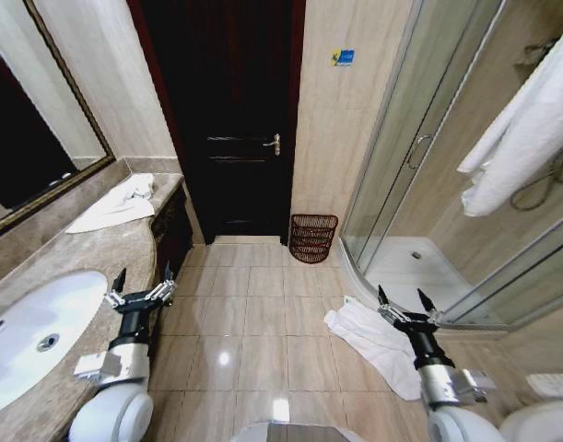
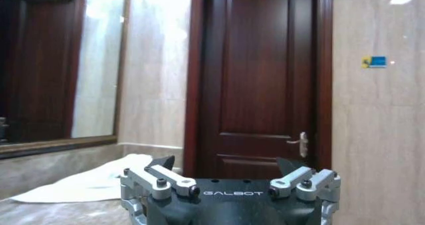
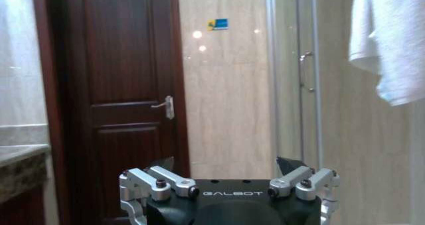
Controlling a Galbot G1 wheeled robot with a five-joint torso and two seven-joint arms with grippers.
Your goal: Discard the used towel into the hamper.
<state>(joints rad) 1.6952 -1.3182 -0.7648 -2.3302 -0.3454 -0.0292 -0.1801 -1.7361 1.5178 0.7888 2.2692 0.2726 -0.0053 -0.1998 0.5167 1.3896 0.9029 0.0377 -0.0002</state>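
1. towel (image 1: 378, 339) lies crumpled on the floor just beside the right hand (image 1: 399, 301); hamper (image 1: 312, 238) sits well apart, against the wall by the door.
2. both hands spread, empty; left hand (image 1: 143, 282) hangs over the desk (image 1: 87, 253) edge.
3. i'd drop the right hand onto a thick fold.
4. towel's near end is hidden behind the arm.

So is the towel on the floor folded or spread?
Crumpled, loosely spread: the towel lies in uneven folds on the floor tiles beside the shower.
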